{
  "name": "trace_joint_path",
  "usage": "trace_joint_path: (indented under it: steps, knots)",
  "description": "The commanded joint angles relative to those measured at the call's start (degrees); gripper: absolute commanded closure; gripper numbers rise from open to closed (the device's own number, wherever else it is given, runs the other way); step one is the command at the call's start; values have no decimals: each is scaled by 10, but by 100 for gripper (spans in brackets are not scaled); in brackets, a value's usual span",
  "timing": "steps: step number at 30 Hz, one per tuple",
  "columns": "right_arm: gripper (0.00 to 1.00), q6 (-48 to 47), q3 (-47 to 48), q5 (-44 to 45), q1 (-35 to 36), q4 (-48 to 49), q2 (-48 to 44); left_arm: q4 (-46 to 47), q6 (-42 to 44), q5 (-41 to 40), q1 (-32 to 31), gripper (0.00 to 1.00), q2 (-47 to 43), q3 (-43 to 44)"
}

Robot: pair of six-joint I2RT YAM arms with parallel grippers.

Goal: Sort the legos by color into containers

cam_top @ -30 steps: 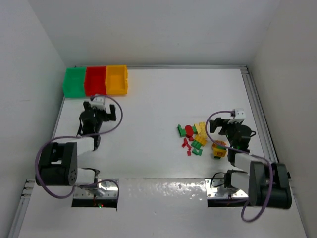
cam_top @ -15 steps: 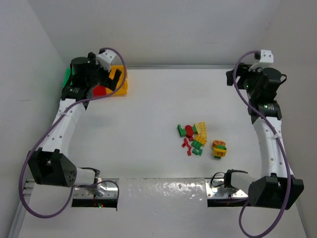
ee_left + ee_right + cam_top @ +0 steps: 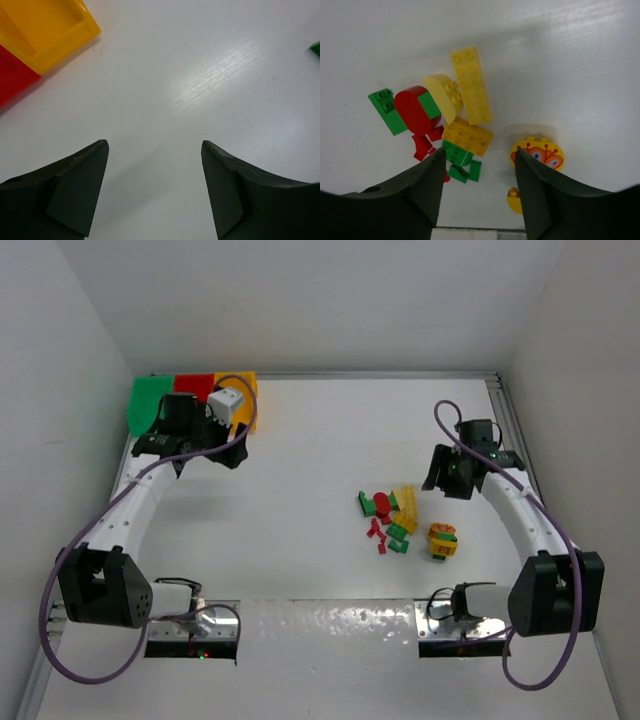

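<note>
The legos (image 3: 392,514) lie in a loose heap of red, green and yellow pieces right of the table's middle. A round yellow piece (image 3: 442,539) sits apart to their right. The containers stand at the far left corner: green (image 3: 148,405), red (image 3: 193,384), yellow (image 3: 247,388), partly hidden by my left arm. My left gripper (image 3: 195,445) hovers just in front of them, open over bare table (image 3: 153,143). My right gripper (image 3: 448,480) hangs open behind the heap. In its wrist view (image 3: 479,150) the yellow brick (image 3: 468,136) and the flower-printed piece (image 3: 538,152) lie beyond its empty fingers.
A metal rail (image 3: 522,455) runs along the table's right edge, and white walls close in three sides. In the left wrist view the yellow bin (image 3: 45,30) and red bin (image 3: 12,75) fill the upper left, and a green scrap (image 3: 316,47) shows at the right edge.
My left arm has risen in front of the bins. My right arm has swung from the far right corner toward the heap. Both pairs of jaws have narrowed.
</note>
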Motion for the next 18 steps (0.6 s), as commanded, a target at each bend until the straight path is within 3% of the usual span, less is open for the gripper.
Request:
trace_joint_path:
  steps: [1, 4, 8, 10, 12, 13, 14, 18]
  knots:
    - [46, 42, -7, -27, -3, -5, 27, 21, -28, 18, -14, 27, -36, -8]
    - [52, 57, -16, -44, -3, 12, 53, 26, -34, 19, -19, 27, -42, -16]
    - [45, 54, -36, 12, 1, 10, 40, 32, -38, 13, -19, 27, -52, -31]
    - [38, 46, -26, 54, 1, -29, 36, 38, -42, 8, -20, 27, -55, -35]
    - [20, 38, -18, 85, 0, -46, 35, 41, -44, 8, -20, 27, -55, -39]
    - [19, 30, -18, 74, 0, -38, 36, 44, -46, 6, -20, 27, -56, -40]
    - [20, 25, -24, 30, 1, -25, 42, 46, -48, 6, -20, 27, -56, -41]
    - [49, 18, -12, 34, 18, 16, 104, 59, -59, 3, -20, 27, -53, -41]
